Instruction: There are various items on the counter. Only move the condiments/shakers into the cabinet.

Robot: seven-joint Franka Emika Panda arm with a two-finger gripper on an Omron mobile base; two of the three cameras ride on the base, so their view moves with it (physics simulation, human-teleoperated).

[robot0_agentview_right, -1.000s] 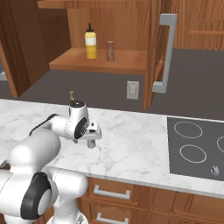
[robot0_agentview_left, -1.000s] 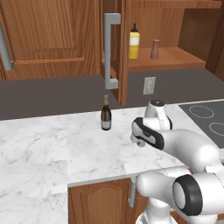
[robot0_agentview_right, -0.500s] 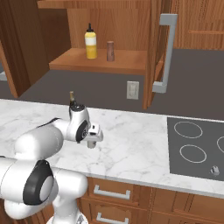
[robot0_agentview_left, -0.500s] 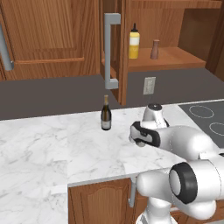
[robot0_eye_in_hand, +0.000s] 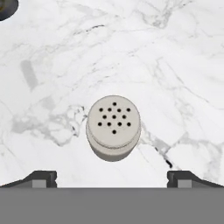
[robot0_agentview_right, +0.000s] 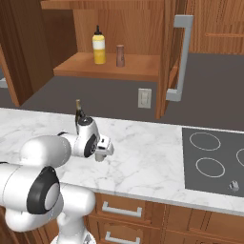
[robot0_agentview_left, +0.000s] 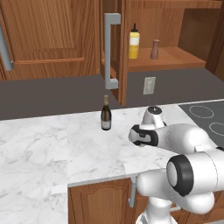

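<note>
Gripper points down at a tilt over the counter, fingers spread wide, grasping nothing; grey shaker stands upright on the marble directly below, centred between the fingertips, not touched; wine bottle stands farther back and to the left; beyond, the open cabinet shelf holds yellow squeeze bottle and brown shaker side by side.

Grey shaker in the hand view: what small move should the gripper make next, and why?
Probably a straight descent. The grey shaker stands upright on the counter, seen from above and roughly centred between the spread fingertips, which are open and not touching it. Lowering the gripper until the tips flank its sides, then closing, looks right. The yellow squeeze bottle and brown shaker already stand in the cabinet.
</note>
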